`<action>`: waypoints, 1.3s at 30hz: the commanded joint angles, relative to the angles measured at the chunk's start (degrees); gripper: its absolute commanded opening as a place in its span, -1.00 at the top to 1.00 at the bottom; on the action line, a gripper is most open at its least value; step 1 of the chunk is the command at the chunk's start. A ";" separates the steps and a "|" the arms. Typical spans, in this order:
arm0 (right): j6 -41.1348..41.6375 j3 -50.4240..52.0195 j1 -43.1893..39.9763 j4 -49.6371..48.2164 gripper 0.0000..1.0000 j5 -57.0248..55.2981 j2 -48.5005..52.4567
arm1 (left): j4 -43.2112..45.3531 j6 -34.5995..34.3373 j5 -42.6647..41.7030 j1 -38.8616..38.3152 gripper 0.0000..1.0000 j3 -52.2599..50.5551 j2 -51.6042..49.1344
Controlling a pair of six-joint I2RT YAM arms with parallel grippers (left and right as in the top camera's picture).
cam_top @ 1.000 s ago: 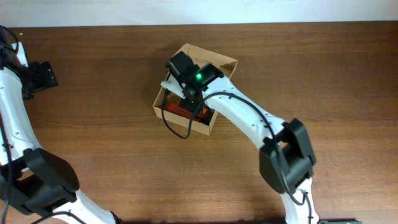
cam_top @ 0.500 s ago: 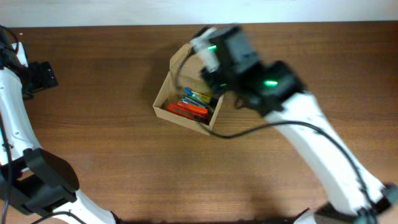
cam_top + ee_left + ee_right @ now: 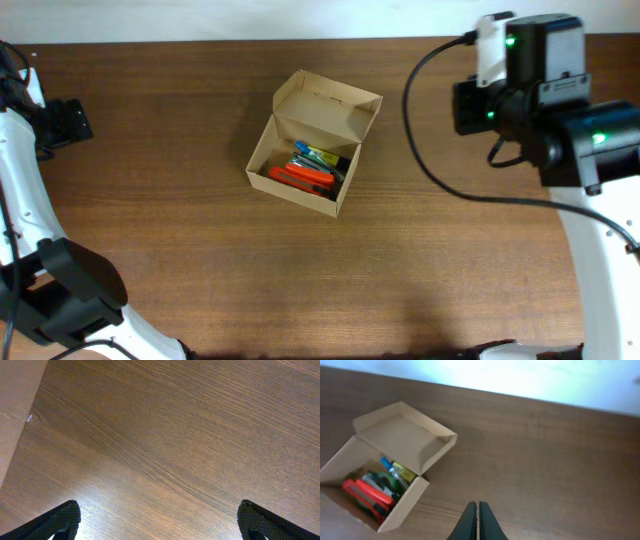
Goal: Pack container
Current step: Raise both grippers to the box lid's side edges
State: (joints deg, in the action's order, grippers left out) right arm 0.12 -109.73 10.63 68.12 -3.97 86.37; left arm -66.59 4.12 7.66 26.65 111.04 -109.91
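My right jaws are pressed shut, the two dark fingertips (image 3: 471,522) flat against each other with nothing between them. They hang over bare wood at the right of the tabletop (image 3: 200,270), well apart from the container (image 3: 296,190). From above, my right arm (image 3: 545,90) sits high at the far right side.

The container stands near the middle of the tabletop, somewhat toward the far side, turned at an angle to the table edge. Its flap lid (image 3: 328,104) is open and leans back on the far side, so the inside shows. My right wrist camera sees the box to the left of my closed fingertips. Lying in it are a red-orange item (image 3: 364,492), something green (image 3: 382,482) beside it, and a blue and yellow piece (image 3: 397,469) closest to the lid. I cannot tell exactly what each one is.

My left jaws are wide. One fingertip (image 3: 60,520) shows in the near left corner of the left wrist view, the other in the near right corner, with only wood grain between them and nothing held. My left arm (image 3: 25,180) stands at the far left edge of the tabletop, well apart from the container.
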 commanded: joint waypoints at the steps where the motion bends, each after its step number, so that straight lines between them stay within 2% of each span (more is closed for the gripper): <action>1: 2.10 -0.96 -2.58 0.63 0.93 2.51 1.22 | -0.02 0.92 -0.39 0.04 -1.00 -0.50 0.42; 5: 2.08 -0.92 -4.37 1.70 0.93 2.47 2.64 | -0.02 0.66 -2.64 0.02 -1.00 -0.50 0.42; 11: 1.64 -0.68 -8.04 3.17 0.93 2.69 5.86 | -0.87 0.68 -14.69 0.02 -0.99 -0.50 0.42; 15: 1.64 -0.68 -11.50 5.25 0.93 8.59 9.77 | -1.16 0.70 -24.22 -0.02 -1.00 -0.50 0.42; 19: 1.68 -0.68 -12.98 6.14 0.93 9.79 14.51 | -0.87 0.68 -32.46 -0.44 -1.00 -0.50 0.42; 21: 1.75 -0.68 -12.96 6.19 0.93 9.81 16.37 | -0.90 0.68 -34.45 -0.79 -1.00 -0.50 0.42; 24: 2.14 -0.68 -12.46 6.12 0.93 10.54 18.73 | -1.16 0.66 -36.09 -1.73 -0.87 -0.50 0.42; 28: 2.84 -0.68 -12.48 5.07 0.93 14.88 21.75 | 1.42 -0.39 -36.37 -3.91 -0.86 -0.50 0.42; 29: 3.82 -0.68 -12.48 4.59 0.93 14.97 22.47 | 2.45 -0.37 -36.15 -4.72 -0.79 -0.50 0.42; 31: 5.14 -0.68 -12.41 3.58 0.93 14.97 23.93 | 4.37 -0.37 -34.16 -6.80 -0.25 -0.50 0.37; 32: 5.40 -0.68 -12.24 2.99 0.93 14.95 24.68 | 5.09 -0.39 -33.16 -7.82 -0.06 -0.50 0.37; 34: 5.35 -0.68 -11.93 1.92 0.93 14.95 25.94 | 6.51 -0.44 -30.60 -9.97 0.08 -0.50 0.31; 37: 5.35 -0.68 -11.26 1.25 0.93 14.97 28.26 | 7.78 -1.09 -26.73 -12.61 0.64 -0.48 0.31; 39: 5.33 -0.68 -10.56 1.40 0.93 15.02 30.14 | 7.96 -1.05 -24.55 -14.23 0.74 -0.48 0.24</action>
State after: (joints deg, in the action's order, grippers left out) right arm 4.73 -109.71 -1.10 69.60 9.82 114.28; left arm -58.87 3.16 -21.43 13.98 111.04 -109.91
